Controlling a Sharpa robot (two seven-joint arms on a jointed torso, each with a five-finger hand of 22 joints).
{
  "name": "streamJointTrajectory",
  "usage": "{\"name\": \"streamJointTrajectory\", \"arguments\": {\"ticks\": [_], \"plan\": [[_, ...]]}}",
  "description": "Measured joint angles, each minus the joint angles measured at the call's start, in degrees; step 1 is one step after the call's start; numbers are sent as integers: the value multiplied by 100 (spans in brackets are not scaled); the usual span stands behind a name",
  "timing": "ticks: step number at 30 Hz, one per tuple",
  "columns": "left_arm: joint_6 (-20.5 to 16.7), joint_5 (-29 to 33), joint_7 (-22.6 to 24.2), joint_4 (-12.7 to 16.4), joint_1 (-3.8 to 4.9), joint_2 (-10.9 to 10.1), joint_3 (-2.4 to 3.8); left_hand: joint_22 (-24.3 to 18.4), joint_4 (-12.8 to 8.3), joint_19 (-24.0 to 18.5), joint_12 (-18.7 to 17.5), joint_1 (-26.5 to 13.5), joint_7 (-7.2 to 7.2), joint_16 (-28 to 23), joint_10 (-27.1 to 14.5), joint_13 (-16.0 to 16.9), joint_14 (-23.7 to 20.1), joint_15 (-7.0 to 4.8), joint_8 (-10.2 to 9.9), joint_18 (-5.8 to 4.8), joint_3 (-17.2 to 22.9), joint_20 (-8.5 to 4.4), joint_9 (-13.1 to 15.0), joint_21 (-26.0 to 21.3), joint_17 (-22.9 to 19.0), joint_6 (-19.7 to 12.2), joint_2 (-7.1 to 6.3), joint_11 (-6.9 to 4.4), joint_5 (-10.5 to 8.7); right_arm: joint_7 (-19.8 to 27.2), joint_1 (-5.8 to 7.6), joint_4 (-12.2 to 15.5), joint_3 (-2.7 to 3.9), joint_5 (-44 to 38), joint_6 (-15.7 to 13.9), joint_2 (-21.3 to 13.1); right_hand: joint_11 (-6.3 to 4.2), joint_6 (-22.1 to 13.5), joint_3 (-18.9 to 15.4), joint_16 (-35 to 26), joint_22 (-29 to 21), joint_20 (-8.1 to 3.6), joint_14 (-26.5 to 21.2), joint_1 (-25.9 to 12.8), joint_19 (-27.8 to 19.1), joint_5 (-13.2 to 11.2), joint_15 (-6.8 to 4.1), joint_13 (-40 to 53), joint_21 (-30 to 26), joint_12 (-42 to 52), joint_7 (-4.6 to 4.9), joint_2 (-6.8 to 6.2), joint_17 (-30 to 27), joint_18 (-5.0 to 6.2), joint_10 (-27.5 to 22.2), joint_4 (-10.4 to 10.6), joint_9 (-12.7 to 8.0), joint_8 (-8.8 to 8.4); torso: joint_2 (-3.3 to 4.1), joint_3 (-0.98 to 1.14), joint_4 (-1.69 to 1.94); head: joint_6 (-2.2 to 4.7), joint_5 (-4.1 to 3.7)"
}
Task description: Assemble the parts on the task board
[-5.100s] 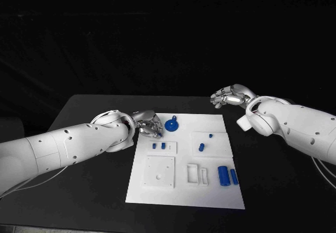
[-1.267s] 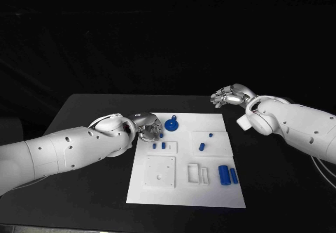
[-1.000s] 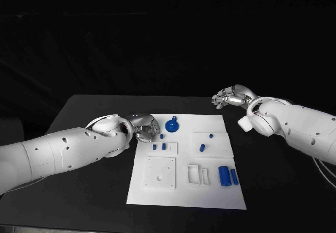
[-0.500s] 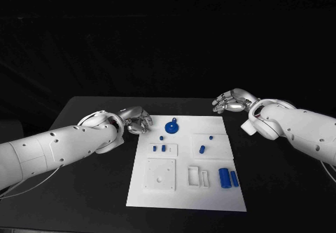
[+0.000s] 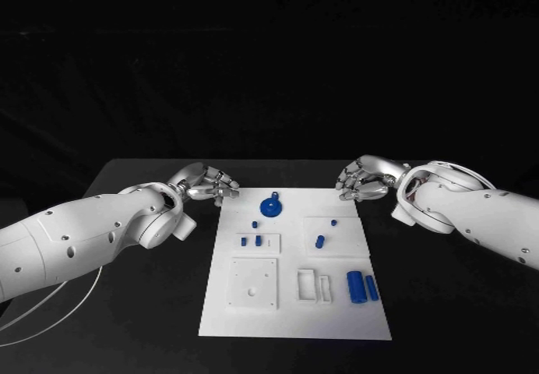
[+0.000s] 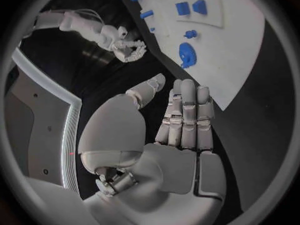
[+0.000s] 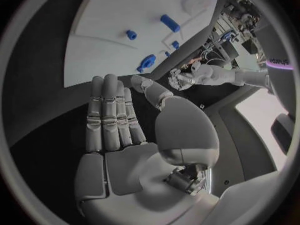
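The white task board (image 5: pixel 297 312) lies in the middle of the black table. On it are a round blue disc (image 5: pixel 271 207), small blue pegs (image 5: pixel 255 224) on its raised plates, and two blue cylinders (image 5: pixel 361 287) near the right edge. My left hand (image 5: pixel 206 184) hovers off the board's far left corner, holding nothing. Its fingers (image 6: pixel 184 115) lie straight side by side, short of the disc (image 6: pixel 187 54). My right hand (image 5: pixel 361 181) hangs at the board's far right corner, also holding nothing, with its fingers (image 7: pixel 109 112) stretched toward the board (image 7: pixel 125 15).
A square white plate (image 5: pixel 254 283) and a slotted white block (image 5: pixel 315 284) sit on the board's near half. Bare black table (image 5: pixel 135 312) lies on both sides of the board. Each wrist view shows the other hand, the right hand (image 6: pixel 128 50) and the left hand (image 7: pixel 187 77), across the board.
My left hand has drawn back from the board's left edge to beyond its far left corner. A small blue peg stands where it was. The right hand moved level toward the board's corner.
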Motion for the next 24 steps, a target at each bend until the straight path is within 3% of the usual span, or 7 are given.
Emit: {"name": "streamJointTrajectory", "arguments": {"ticks": [2, 7, 10, 12, 17, 20, 24], "plan": [[20, 419, 94, 7, 0, -17, 0, -16, -14, 53, 29, -35, -12, -52, 98, 25, 46, -35, 24, 1, -28, -8, 4, -9, -12, 12, 35, -40, 0, -20, -2, 55, -2, -225, -7, -46, 0, 0, -79, 2, 1, -32, 4, -22, 32, -151, -4, 0, 1, -150, 0, -10, 51, -18, 0, -3, -5, -40, -5, 2, -1, 16, -1], [75, 1141, 329, 58, 0, -62, 0, -47, -72, 81, -12, -76, -48, -166, 86, 24, 81, -37, 84, 1, -86, -20, 13, -106, -37, 48, 80, -26, 0, -102, -87, 259, -44, -776, -41, -110, 12, -20, -93, 4, 2, -62, 71, 13, 123, -127, 29, 0, 35, -466, 20, -45, 161, 56, -12, -2, -43, -89, -15, 4, -7, 46, 14], [117, 1373, 468, 59, -2, -63, 0, -57, -92, 81, -27, -65, -94, -230, 67, 18, 81, -37, 132, -1, -105, -20, 40, -147, -46, 94, 134, -7, 0, -164, -146, 416, -113, -1109, -52, -126, 44, -21, -67, 5, 10, -69, 72, 31, 130, -106, 29, 0, 35, -589, 20, -111, 198, 57, 20, 25, -59, -109, -22, 5, -10, 60, 20], [137, 1470, 538, 58, -2, -63, 0, -57, -91, 81, -27, -60, -94, -230, 67, 18, 81, -37, 132, -2, -105, -20, 40, -147, -46, 94, 138, -7, 0, -211, -160, 492, -118, -1290, -61, -128, 64, -21, -61, 6, 20, -62, 80, 33, 164, -106, 22, 9, 35, -646, 20, -112, 221, 57, 41, 31, -65, -118, -26, 4, -9, 70, 11], [180, 1596, 644, 36, -2, -65, 0, -62, -108, 81, -56, -86, -94, -253, 56, 13, 88, -18, 132, -5, -121, -20, 40, -170, -46, 94, 164, 3, 28, -340, -167, 640, -155, -1625, -127, -122, 61, -56, 57, -21, 24, -69, 89, 31, 171, -178, 31, 32, 35, -804, 48, -266, 257, 57, 102, 60, -95, -167, -29, 4, -8, 81, -24], [213, 1650, 683, 4, -2, -65, 0, -62, -95, 81, -100, -86, -94, -297, 24, 2, 80, 5, 132, -28, -138, -19, 45, -204, -46, 94, 164, 34, 28, -434, -209, 698, -227, -1793, -168, -97, 83, -145, 378, -121, 31, -71, 111, 80, 213, -265, 53, 56, 58, -1007, 132, -542, 271, 52, 125, 210, -146, -273, -28, 4, -8, 81, -64], [231, 1695, 710, 19, -2, -64, 0, -62, -91, 81, -167, -113, -73, -344, -91, -22, 56, 28, 132, -58, -169, -19, 45, -236, -46, 72, 191, 63, 28, -542, -218, 741, -278, -1955, -186, -94, 112, -201, 725, -199, 70, -71, 113, 133, 214, -485, 54, 96, 58, -1195, 170, -800, 295, 20, 154, 448, -189, -284, -24, 3, -8, 81, -114]]}}
